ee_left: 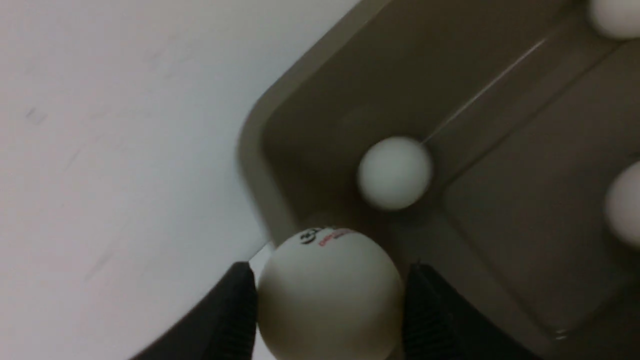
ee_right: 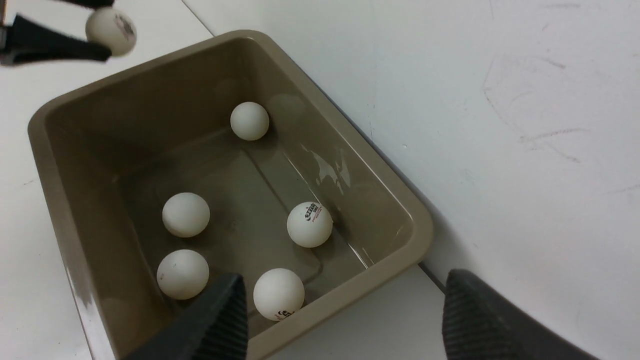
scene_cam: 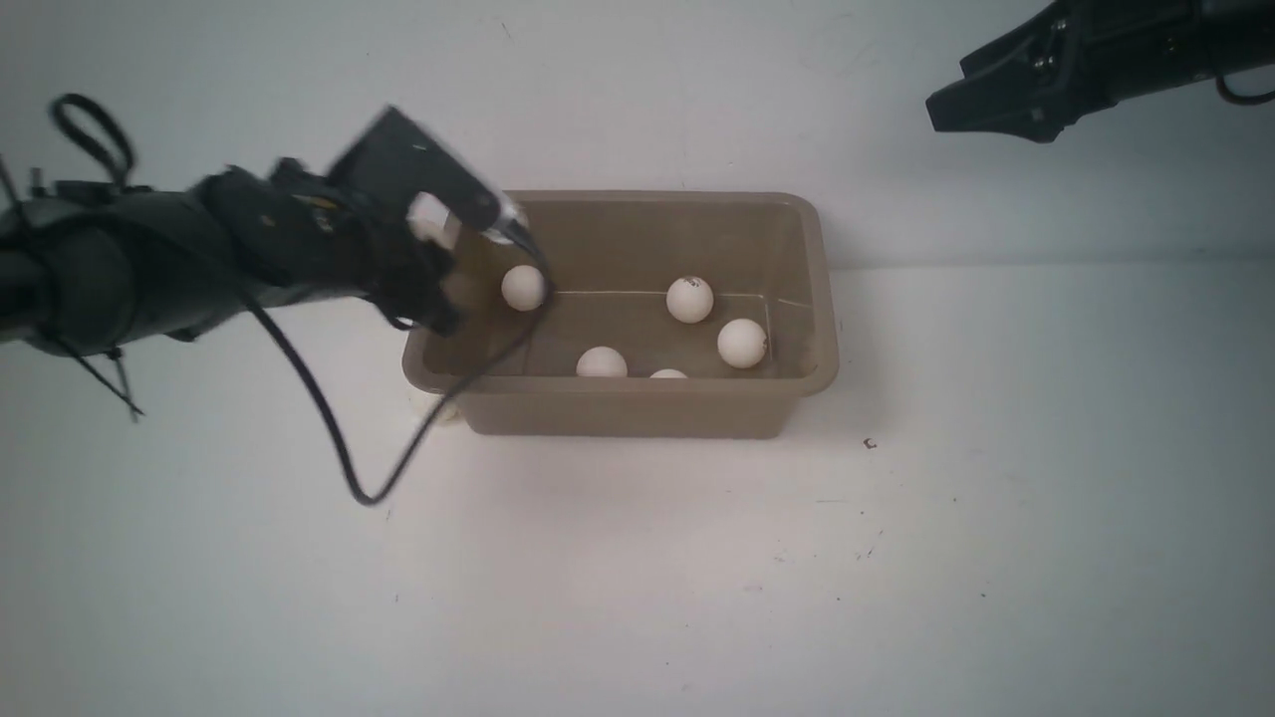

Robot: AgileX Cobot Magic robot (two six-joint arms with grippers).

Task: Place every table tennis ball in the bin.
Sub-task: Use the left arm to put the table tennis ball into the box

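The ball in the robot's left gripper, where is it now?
Front view, left side: pinched in the left gripper, the ball hangs over the far left corner of the bin.

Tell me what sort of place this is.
Probably a robot lab test bench rather than a home or games room: a bare, scuffed white table, the left gripper and right gripper of black robot arms, and a taupe bin holding loose table tennis balls.
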